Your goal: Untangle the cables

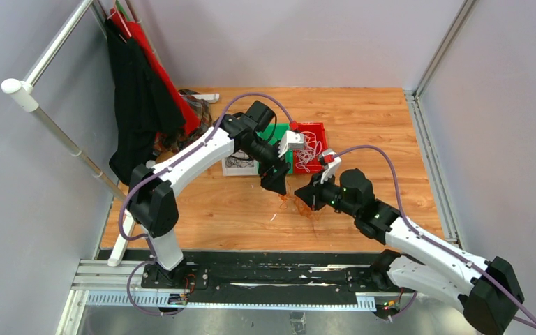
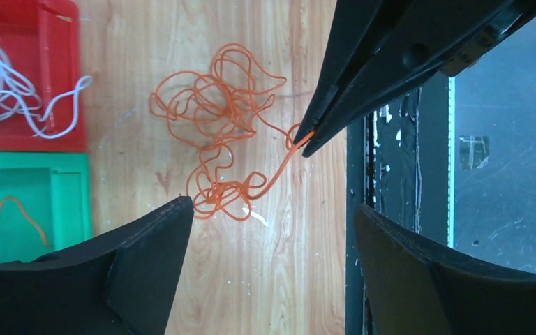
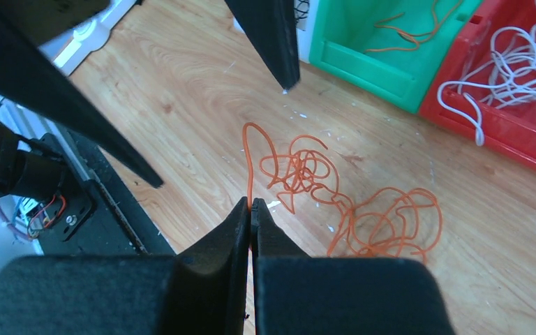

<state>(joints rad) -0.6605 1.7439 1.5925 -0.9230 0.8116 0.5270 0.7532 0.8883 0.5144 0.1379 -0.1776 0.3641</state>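
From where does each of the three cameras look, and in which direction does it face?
Top external: above and behind the arm bases, looking down on the wooden table; both arms show.
Left wrist: on the left arm, facing down at the orange cable; the open left gripper shows.
Right wrist: low over the table, facing the green bin and red bin; the right gripper shows, shut on the cable.
Shared: both wrist views show the orange cable and both bins.

Bright, even, diffuse light; faint soft shadows under the cables [image 2: 216,139]; wrist views sharp.
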